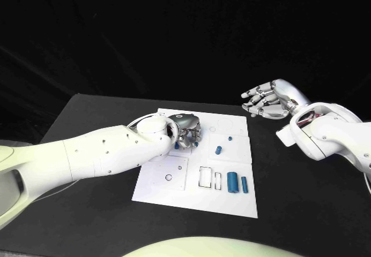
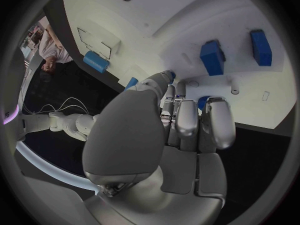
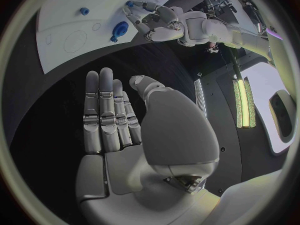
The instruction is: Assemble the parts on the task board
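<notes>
White task board sits mid-table on the black table, long side running away from the robot. Left hand is down over the board's upper-middle area, fingers curled downward onto the plate; a small blue part peeks out just under the fingertips, but can't tell whether it's actually pinched or just touched. From the left wrist view the fingers lie close together, tips at the board surface, with a bit of blue showing at the tips. Right hand hovers off the board, above bare table past the board's far right corner, holding nothing; right wrist view shows the fingers straight and side by side, palm flat, thumb out to the side. Loose parts on the board: a short blue piece near centre, a tiny blue one just beyond it, two blue cylinders lying side by side near the near-right edge. Outlined slots drawn beside those cylinders, a circle mark further left.
</notes>
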